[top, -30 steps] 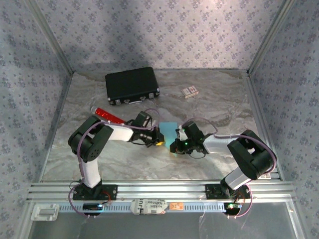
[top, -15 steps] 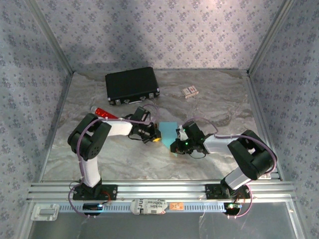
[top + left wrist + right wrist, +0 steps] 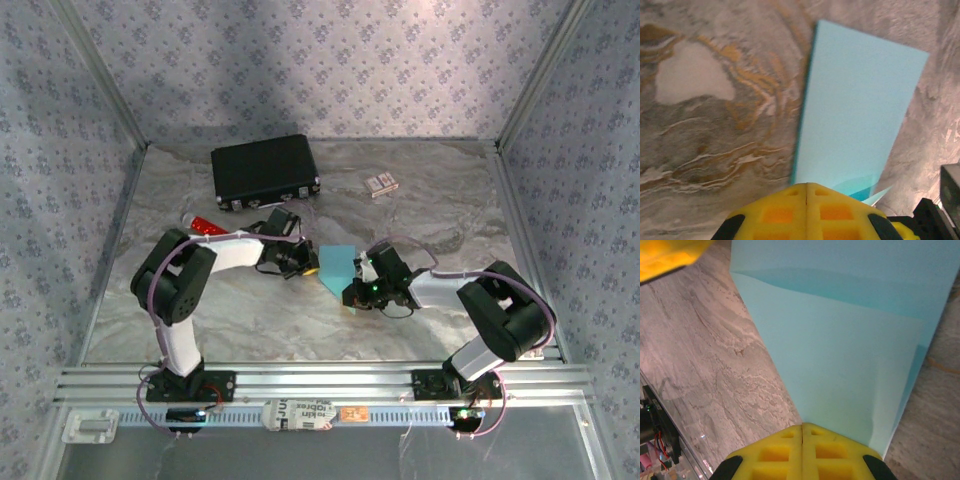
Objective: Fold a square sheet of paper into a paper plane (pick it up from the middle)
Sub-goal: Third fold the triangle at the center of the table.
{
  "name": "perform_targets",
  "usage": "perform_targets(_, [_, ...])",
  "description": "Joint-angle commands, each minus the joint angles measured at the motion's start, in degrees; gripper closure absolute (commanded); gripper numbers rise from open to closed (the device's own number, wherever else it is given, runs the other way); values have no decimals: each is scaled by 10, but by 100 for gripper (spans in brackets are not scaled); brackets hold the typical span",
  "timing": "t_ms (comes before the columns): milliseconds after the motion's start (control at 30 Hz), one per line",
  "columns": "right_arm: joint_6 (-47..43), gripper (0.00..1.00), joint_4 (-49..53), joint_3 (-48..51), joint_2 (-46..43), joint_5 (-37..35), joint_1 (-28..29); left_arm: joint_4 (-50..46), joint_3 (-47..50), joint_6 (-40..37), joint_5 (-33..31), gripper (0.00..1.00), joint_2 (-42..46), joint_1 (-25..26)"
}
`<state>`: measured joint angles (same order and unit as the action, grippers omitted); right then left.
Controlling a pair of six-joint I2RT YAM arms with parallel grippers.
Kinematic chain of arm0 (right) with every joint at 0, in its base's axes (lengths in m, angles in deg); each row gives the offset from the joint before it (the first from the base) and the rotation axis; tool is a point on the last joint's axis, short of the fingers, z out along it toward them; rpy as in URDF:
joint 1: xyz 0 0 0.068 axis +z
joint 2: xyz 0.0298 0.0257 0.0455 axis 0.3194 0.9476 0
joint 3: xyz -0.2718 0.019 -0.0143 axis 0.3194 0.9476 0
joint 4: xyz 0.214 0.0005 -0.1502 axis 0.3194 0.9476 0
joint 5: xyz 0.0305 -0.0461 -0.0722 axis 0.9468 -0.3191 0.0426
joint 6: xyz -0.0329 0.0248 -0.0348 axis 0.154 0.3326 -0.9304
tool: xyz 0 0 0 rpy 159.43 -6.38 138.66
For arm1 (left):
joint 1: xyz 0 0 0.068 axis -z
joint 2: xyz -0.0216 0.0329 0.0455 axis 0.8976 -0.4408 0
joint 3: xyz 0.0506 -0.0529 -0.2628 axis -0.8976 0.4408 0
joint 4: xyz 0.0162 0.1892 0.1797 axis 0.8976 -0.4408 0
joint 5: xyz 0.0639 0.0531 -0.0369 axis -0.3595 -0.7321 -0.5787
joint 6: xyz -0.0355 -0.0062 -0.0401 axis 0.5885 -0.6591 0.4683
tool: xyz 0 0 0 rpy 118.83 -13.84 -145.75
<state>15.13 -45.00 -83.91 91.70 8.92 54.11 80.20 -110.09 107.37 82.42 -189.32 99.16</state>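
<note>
Evidently, the square sheet of paper (image 3: 855,110) is pinched in right gripper (image 3: 802,428) jaws, its gripped edge hidden.

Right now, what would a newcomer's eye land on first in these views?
The light blue paper at the middle of the table, pinched by the right gripper, whose yellow pads are shut on its edge. After that, the black case at the back left and the red tube by the left arm.
</note>
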Motion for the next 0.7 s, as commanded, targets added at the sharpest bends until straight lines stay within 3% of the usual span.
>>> perform_targets(0, [-1, 95, 63, 17, 9, -15, -4, -11, -15, -19, -9, 95, 26, 26])
perform_targets(267, [1, 95, 62, 16, 10, -16, -5, 66, 8, 22, 14, 96, -17, 56])
perform_targets(667, [1, 94, 69, -15, -24, 8, -9, 69, 52, 6, 3, 98, -48, 31])
